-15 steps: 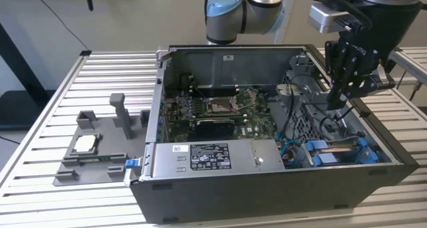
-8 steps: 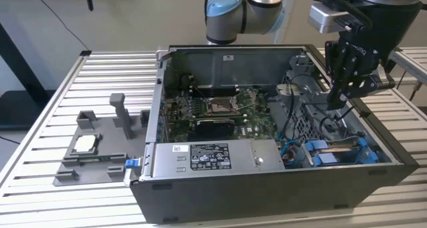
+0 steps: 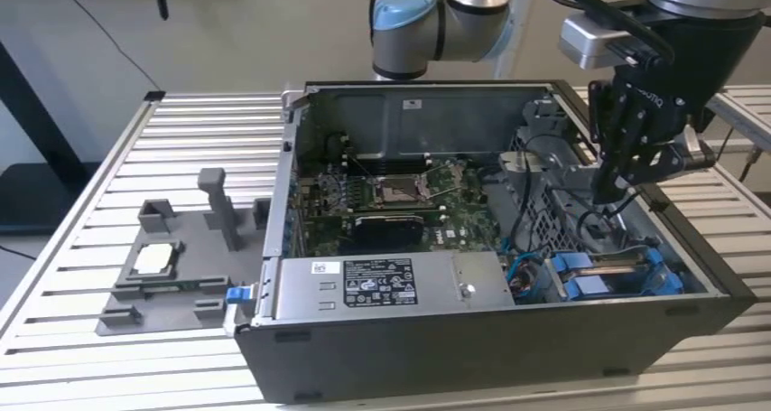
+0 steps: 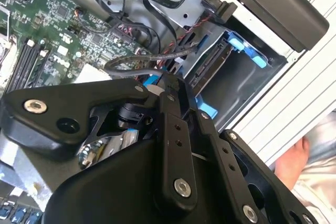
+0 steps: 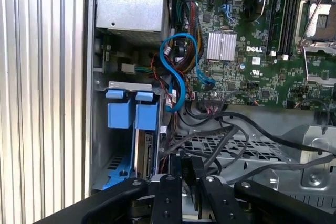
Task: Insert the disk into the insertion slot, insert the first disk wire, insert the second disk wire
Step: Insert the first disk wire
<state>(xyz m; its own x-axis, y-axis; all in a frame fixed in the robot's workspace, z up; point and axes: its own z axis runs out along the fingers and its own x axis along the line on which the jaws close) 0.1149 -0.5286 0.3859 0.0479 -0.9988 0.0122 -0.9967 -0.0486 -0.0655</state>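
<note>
The disk (image 5: 144, 153) sits on edge in the insertion slot (image 5: 103, 150), its blue carrier tabs (image 5: 132, 115) facing out of the bay. In the exterior view the blue carrier (image 3: 612, 275) lies at the case's near corner on the exterior view's right. My gripper (image 3: 606, 192) hangs inside the case just behind that bay. In the first wrist view its fingers (image 5: 169, 200) stand close together on a black connector (image 5: 190, 170), from which a black disk wire (image 5: 247, 125) runs off. The second wrist view shows the disk (image 4: 209, 67) past the gripper body.
The open computer case (image 3: 482, 339) lies on a slatted metal table (image 3: 193, 122). Inside are the green motherboard (image 3: 385, 194), a labelled grey power-supply box (image 3: 361, 283) and a looped blue cable (image 5: 176, 77). A grey fixture plate (image 3: 169, 275) lies beside the case. A person's hand (image 4: 294, 162) is near the case.
</note>
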